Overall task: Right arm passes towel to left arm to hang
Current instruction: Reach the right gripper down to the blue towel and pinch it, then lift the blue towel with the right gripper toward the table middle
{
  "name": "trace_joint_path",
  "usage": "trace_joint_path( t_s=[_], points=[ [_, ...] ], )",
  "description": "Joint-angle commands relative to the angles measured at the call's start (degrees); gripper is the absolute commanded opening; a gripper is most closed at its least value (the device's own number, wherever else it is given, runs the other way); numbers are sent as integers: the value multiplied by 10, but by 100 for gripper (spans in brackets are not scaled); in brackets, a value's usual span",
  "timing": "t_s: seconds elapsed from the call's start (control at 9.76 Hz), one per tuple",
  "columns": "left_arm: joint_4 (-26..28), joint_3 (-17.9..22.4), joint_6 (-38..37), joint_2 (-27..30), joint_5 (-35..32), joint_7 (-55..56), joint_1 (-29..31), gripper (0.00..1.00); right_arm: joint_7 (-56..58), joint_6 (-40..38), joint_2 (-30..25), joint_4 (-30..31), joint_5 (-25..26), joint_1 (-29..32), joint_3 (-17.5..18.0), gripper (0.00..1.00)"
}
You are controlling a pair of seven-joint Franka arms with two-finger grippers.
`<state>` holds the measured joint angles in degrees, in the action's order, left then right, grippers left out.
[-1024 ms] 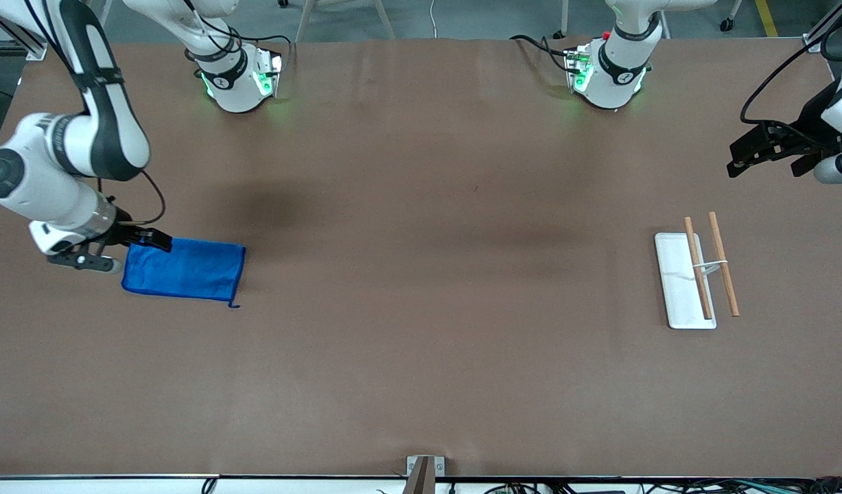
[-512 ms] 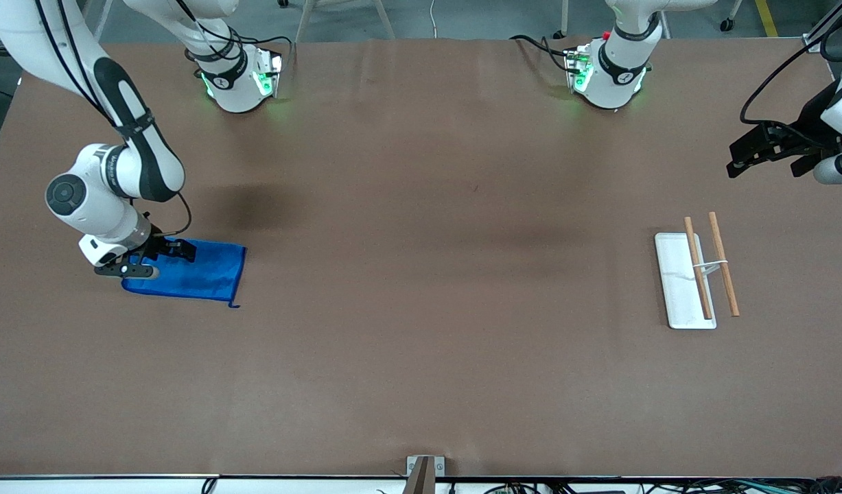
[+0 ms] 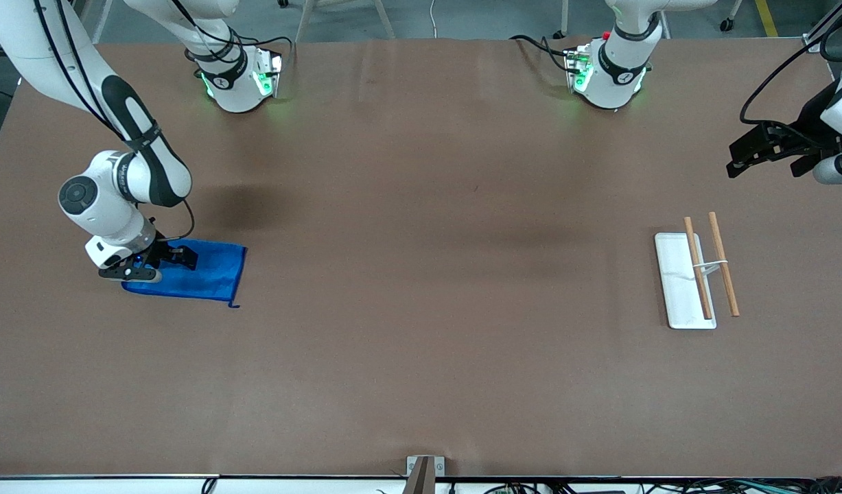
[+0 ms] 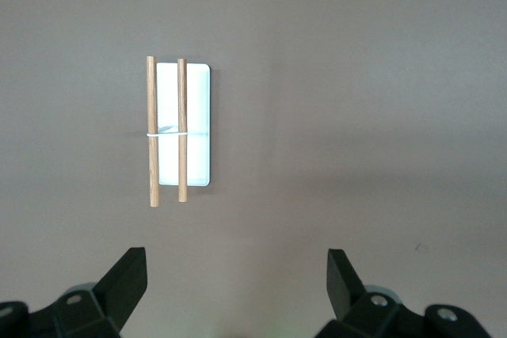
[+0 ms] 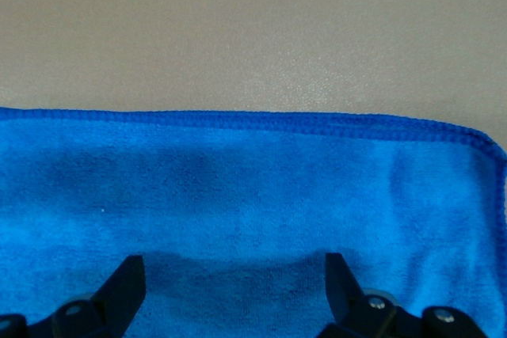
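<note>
Towel (image 3: 194,272) lies flat near the table's right-arm end, long axis running along the table's length. Your right pincer (image 3: 149,264) sits low over its outer short end, jaws spread, nothing gripped. Left pincer (image 3: 764,152) waits open above the table's left-arm edge, well apart from the towel.

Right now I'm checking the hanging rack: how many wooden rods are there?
2: one rod lies over the white tray, the other rod beside it, toward the left arm's end.
</note>
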<state>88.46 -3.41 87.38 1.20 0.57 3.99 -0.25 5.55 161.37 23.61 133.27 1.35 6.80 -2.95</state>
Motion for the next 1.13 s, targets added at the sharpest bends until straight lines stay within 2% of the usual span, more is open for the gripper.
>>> trace_joint_path(
  t_s=[0.0, 0.2, 0.31, 0.51, 0.61, 0.72, 0.92, 1.02],
  points=[
    [7, -1, -6, -10, -11, 8, -4, 100, 3, 10, -3, 9, -6, 4, 5, 87],
    [7, -1, -6, -10, -11, 8, -4, 100, -1, 5, -4, 14, -6, 7, 6, 26],
    [7, -1, -5, -10, -11, 8, -4, 100, -3, -2, -6, 14, -6, 8, 7, 4],
    [6, -1, -5, -13, -11, 8, -4, 100, -4, -30, -9, 11, -6, 6, 8, 1],
    [6, -1, -5, -13, -11, 8, -3, 100, -4, -83, -28, 2, -7, 3, 10, 1],
    [6, -1, -5, -13, -11, 8, -4, 100, -5, -174, -53, -37, -24, -8, 15, 1],
    [6, -1, -5, -13, -11, 8, -4, 100, -10, -410, -64, -183, -113, -27, 17, 1],
    [7, -1, -5, -14, -11, 8, -4, 100, -34, -491, -64, -248, -125, -31, 24, 1]
  ],
)
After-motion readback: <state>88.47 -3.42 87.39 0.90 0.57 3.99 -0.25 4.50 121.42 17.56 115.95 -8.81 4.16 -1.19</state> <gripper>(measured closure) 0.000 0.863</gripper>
